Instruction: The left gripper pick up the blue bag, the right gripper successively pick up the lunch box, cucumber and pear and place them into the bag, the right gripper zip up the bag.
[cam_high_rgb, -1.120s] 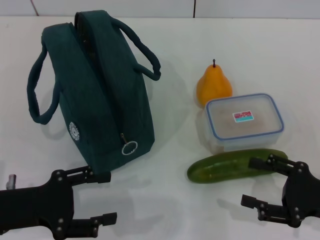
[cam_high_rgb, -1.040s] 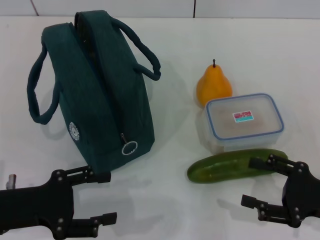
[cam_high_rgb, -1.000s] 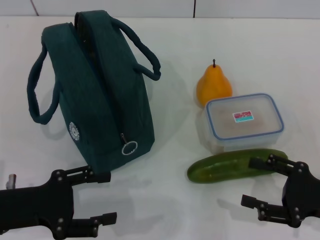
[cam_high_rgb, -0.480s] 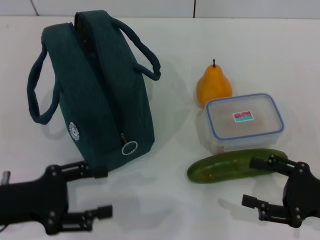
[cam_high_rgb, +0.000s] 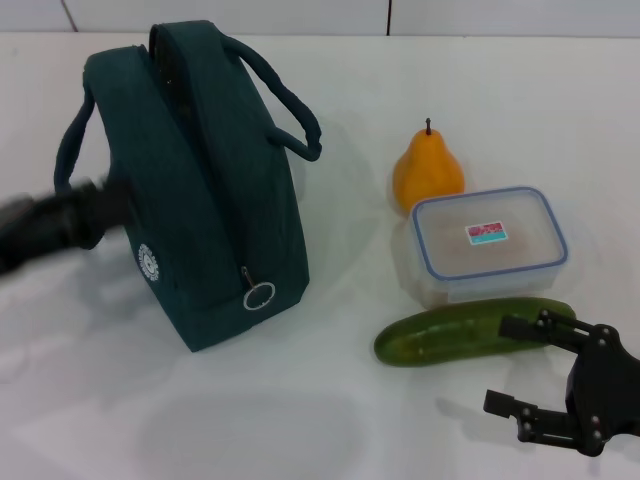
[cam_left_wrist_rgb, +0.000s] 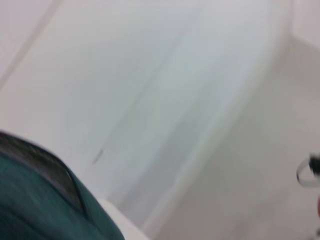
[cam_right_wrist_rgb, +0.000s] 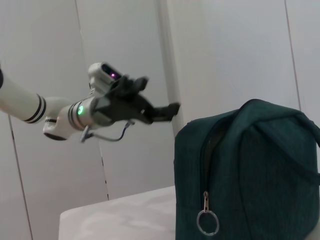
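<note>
The blue bag (cam_high_rgb: 200, 200) stands upright on the white table at the left, its zipper ring pull (cam_high_rgb: 259, 295) hanging at the near end. My left gripper (cam_high_rgb: 100, 205) is a blur in the air beside the bag's left handle. In the right wrist view the left gripper (cam_right_wrist_rgb: 157, 95) hovers open and empty to the left of the bag (cam_right_wrist_rgb: 250, 165), at about the height of its top. The pear (cam_high_rgb: 428, 172), lunch box (cam_high_rgb: 490, 245) and cucumber (cam_high_rgb: 450, 333) lie in a row at the right. My right gripper (cam_high_rgb: 495, 362) is open, low at the near right, just in front of the cucumber's right end.
The table (cam_high_rgb: 330, 420) is white, with a white wall behind it. The left wrist view shows only a corner of the bag (cam_left_wrist_rgb: 30, 215) and the wall.
My left arm has swung up from the near left of the table to the bag's left side, at handle height. The right gripper and all objects have stayed put.
</note>
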